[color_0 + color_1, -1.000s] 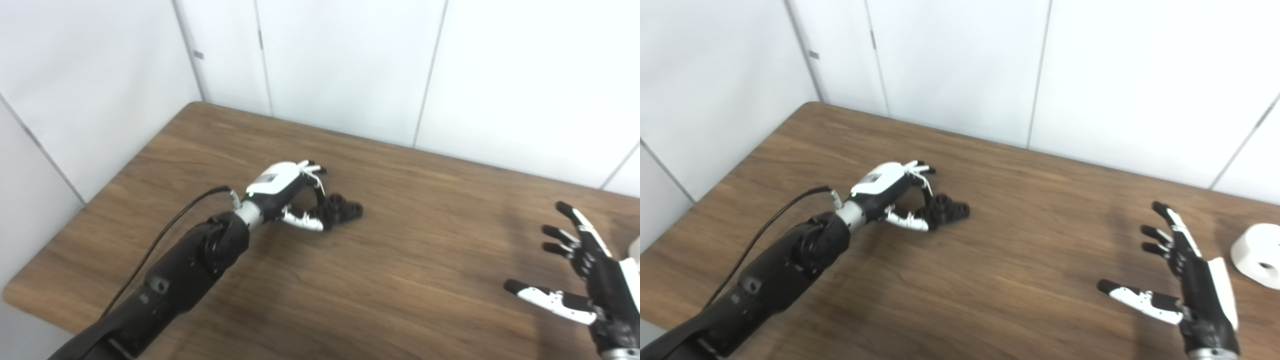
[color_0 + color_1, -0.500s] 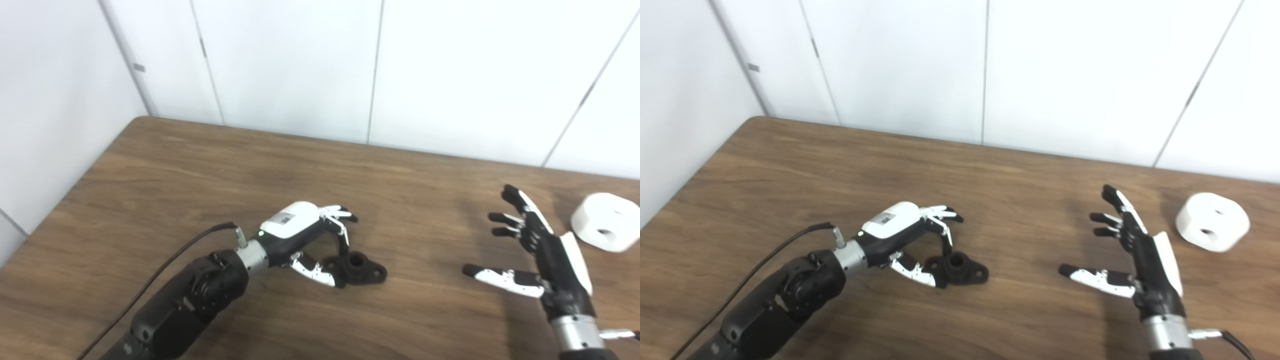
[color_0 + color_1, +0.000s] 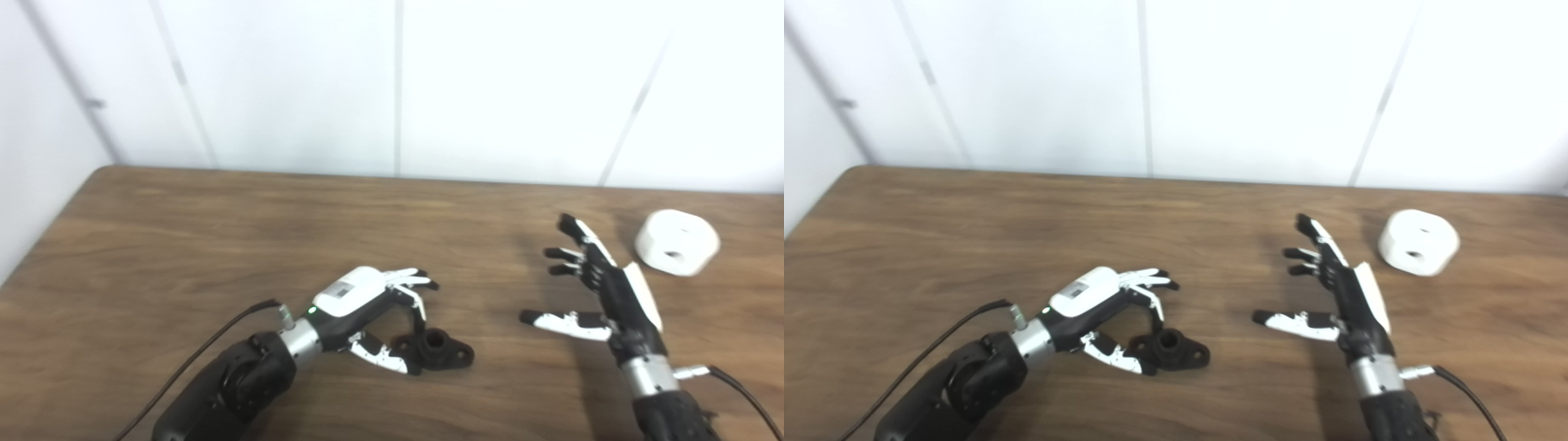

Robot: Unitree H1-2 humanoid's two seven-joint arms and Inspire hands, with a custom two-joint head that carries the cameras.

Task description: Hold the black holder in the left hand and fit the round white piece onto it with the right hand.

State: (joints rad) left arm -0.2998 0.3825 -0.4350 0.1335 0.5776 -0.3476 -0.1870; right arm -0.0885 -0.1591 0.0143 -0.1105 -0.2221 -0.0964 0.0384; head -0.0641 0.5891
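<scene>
At the near left, the left robot hand [image 3: 367,303] is seen arched over the tabletop [image 3: 184,245], its thumb lying against the near end of the black holder [image 3: 436,354] and its other fingers [image 3: 411,283] curved above it. The black holder is observed held in the left hand, the thumb and index finger closed on its left end. At the near right, the right robot hand [image 3: 1335,288] is held wide, fingers spread and thumb out to the left, with nothing in it. It is positioned between the black holder and the round white piece [image 3: 1418,241], apart from both. Farther back and to the right, the round white piece is noted resting on the tabletop, untouched, with two small holes visible in it. White wall panels [image 3: 392,79] are recorded behind the tabletop's far edge.
</scene>
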